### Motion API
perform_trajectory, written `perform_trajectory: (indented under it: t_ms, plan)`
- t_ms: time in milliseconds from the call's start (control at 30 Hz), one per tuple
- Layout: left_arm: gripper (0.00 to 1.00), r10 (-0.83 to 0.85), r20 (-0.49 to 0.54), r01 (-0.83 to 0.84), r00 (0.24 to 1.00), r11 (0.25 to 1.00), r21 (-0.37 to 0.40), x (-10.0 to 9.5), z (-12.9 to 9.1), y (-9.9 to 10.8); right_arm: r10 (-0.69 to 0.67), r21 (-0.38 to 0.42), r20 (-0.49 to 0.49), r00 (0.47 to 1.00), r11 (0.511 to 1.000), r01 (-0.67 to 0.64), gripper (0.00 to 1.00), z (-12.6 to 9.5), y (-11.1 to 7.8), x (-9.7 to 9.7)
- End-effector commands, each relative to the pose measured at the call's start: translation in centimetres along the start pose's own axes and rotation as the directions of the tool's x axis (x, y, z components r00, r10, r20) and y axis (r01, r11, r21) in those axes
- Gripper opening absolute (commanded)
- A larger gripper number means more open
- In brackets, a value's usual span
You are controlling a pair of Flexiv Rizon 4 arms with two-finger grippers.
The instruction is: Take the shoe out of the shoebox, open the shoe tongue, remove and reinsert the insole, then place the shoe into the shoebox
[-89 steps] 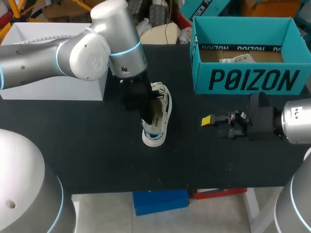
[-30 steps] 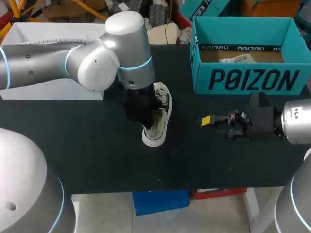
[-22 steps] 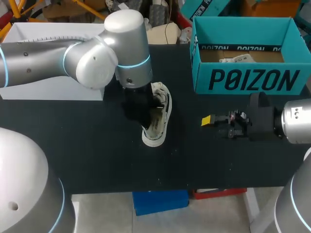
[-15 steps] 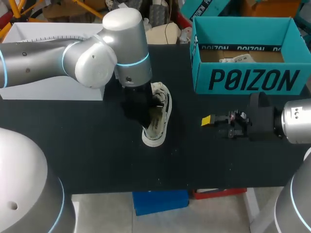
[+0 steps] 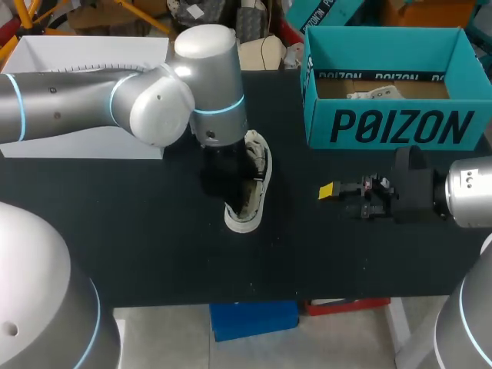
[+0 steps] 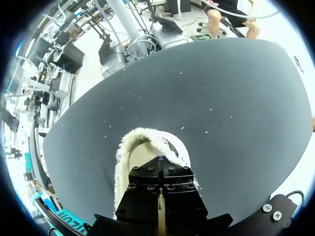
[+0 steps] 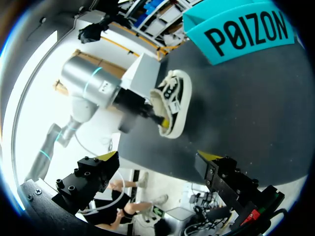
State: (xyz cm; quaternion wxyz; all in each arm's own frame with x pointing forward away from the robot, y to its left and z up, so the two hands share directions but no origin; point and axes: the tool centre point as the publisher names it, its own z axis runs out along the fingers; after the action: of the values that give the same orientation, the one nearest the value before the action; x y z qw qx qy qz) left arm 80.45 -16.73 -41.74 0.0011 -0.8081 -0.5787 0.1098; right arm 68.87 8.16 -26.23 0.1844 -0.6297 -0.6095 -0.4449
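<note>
Showing the shoe (image 5: 244, 218) out of the teal shoebox (image 5: 392, 127) and resting on the black counter (image 5: 154, 246). It lies off the shoebox's printed front wall, well apart from it, toward the left arm's side.

The shoe's opening faces upward. Its laced end lies nearer the shoebox, and its fleece-lined heel lies farther from it.

The left gripper (image 5: 233, 184) enters the shoe's opening from above, at the end away from the shoebox. Its black body covers what lies beneath, and it is closed. In the left wrist view the pale, fleecy collar of the shoe (image 6: 123, 162) curves ahead of and around that body.

The right gripper (image 5: 329, 191) lies in front of the shoebox's printed wall, apart from it, and is aimed toward the shoe. In the right wrist view its two yellow tips stand spread wide (image 7: 157, 157) with nothing held between them. The shoe (image 7: 174, 98) and the shoebox (image 7: 246, 32) both lie ahead of it.

Inside the shoebox a pale item (image 5: 374, 94) lies on the brown floor.

A white box (image 5: 92, 147) stands on the counter far from the shoebox, beyond the shoe and partly behind the left arm (image 5: 77, 100).
</note>
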Motion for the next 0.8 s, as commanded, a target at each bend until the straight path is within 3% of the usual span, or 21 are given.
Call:
perform_trajectory:
  t_ms: [33, 200, 300, 600, 633, 800]
  plan:
    - [0.0, 0.007, -0.005, -0.007, 1.0, 1.0, 0.009, -0.5, 1.6, 0.1, 0.001, 0.001, 0.001, 1.0, 1.0, -0.001, 1.0, 0.0, 0.0, 0.0]
    - [0.0, 0.013, -0.001, -0.013, 1.0, 1.0, 0.02, -0.5, 2.0, 0.1, 0.001, 0.001, 0.001, 1.0, 1.0, -0.001, 1.0, 0.0, 0.0, 0.0]
    - [0.0, 0.01, 0.015, -0.01, 1.0, 1.0, 0.015, -0.8, 1.1, 0.0, 0.001, 0.001, 0.001, 1.0, 1.0, -0.001, 1.0, 0.0, 0.0, 0.0]
    - [0.0, -0.111, 0.164, 0.112, 0.98, 0.994, 0.005, -1.0, -4.4, 0.0, 0.001, 0.001, 0.001, 1.0, 1.0, -0.001, 1.0, 0.0, 0.0, 0.0]
    - [0.0, -0.163, 0.219, 0.16, 0.962, 0.987, 0.032, -1.1, -5.2, -0.1, 0.001, 0.001, 0.001, 1.0, 1.0, -0.001, 1.0, 0.0, 0.0, 0.0]
    - [0.0, -0.261, 0.307, 0.267, 0.915, 0.964, 0.024, -0.8, -8.7, 0.0, 0.001, 0.001, 0.001, 1.0, 1.0, -0.001, 1.0, 0.0, 0.0, 0.0]
